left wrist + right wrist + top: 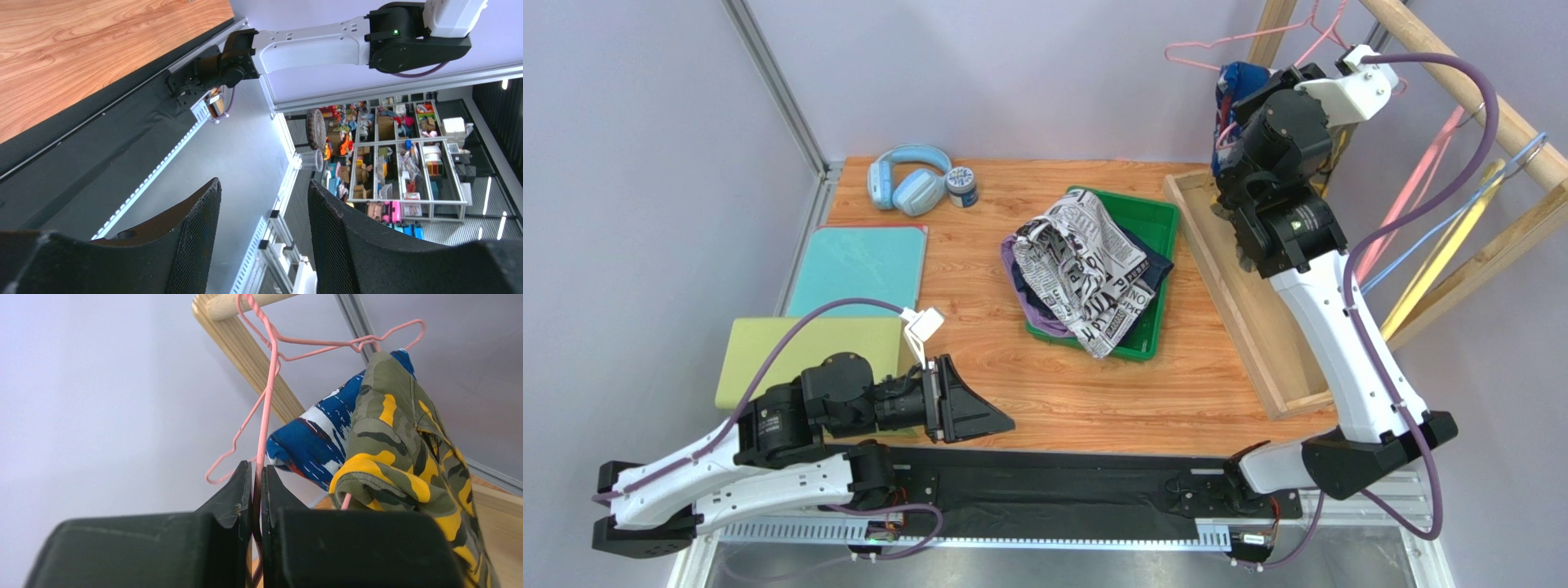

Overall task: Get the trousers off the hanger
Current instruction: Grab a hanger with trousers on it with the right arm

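Trousers (399,453) beside right hand (258,473) on hanger (268,386)

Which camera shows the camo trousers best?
Right wrist: the camo trousers fill its right side, hanging on the pink hanger. In the top view the right arm hides them; the left wrist view misses them.

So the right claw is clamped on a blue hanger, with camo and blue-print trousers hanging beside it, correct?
No, the hanger is pink, not blue; the right wrist view shows it. The right claw is clamped on it, with camo trousers and blue-print trousers hanging beside it.
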You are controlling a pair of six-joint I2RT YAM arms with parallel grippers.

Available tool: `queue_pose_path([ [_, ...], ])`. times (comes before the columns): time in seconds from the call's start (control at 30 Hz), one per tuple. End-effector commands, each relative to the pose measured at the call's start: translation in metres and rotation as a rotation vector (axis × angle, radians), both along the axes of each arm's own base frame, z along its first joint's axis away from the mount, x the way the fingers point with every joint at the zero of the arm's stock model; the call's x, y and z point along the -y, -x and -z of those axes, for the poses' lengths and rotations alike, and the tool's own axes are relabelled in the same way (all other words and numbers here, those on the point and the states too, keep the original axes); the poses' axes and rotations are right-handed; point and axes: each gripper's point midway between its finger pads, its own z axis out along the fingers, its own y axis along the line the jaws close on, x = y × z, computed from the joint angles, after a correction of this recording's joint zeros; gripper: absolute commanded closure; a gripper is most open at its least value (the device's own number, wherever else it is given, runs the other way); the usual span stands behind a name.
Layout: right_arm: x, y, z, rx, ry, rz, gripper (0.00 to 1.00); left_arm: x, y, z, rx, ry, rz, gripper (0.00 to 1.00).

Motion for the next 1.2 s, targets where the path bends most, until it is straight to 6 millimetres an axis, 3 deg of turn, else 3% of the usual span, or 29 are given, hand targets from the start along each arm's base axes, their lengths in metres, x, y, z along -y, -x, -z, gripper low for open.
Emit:
queue_pose_path([
  [0.0, -0.004, 0.049, -0.058, 0.195, -0.089, -0.157, 1.00, 0.000, 0.001, -0.017, 0.017, 0.059, 0.002, 0.40],
  [0.1, -0.012, 0.061, -0.049, 0.158, -0.086, -0.229, 1.00, 0.000, 0.000, -0.019, 0.023, 0.060, 0.000, 0.40],
  [0.27, -0.030, 0.081, -0.012, 0.072, -0.076, -0.370, 1.00, 0.001, -0.002, -0.024, 0.039, 0.070, -0.007, 0.40],
  [0.53, -0.058, 0.119, 0.012, -0.030, -0.032, -0.620, 1.00, 0.009, -0.005, -0.046, 0.092, 0.078, 0.007, 0.39],
  [0.7, -0.062, 0.153, 0.015, -0.015, -0.021, -0.727, 1.00, 0.024, -0.009, -0.057, 0.114, 0.090, 0.017, 0.39],
  [0.9, -0.091, 0.188, 0.018, -0.010, 0.042, -0.975, 1.00, 0.049, -0.012, -0.092, 0.143, 0.136, 0.054, 0.37],
  [0.93, -0.101, 0.196, 0.021, -0.017, 0.051, -1.048, 1.00, 0.050, -0.013, -0.109, 0.160, 0.164, 0.050, 0.37],
  [1.0, -0.110, 0.207, 0.023, -0.018, 0.047, -1.117, 1.00, 0.059, -0.017, -0.121, 0.175, 0.163, 0.045, 0.37],
  [1.03, -0.120, 0.218, 0.025, -0.021, 0.054, -1.203, 1.00, 0.059, -0.018, -0.139, 0.188, 0.195, 0.039, 0.37],
  [1.17, -0.128, 0.240, 0.030, -0.001, 0.060, -1.307, 1.00, 0.070, -0.027, -0.171, 0.211, 0.265, 0.008, 0.37],
])
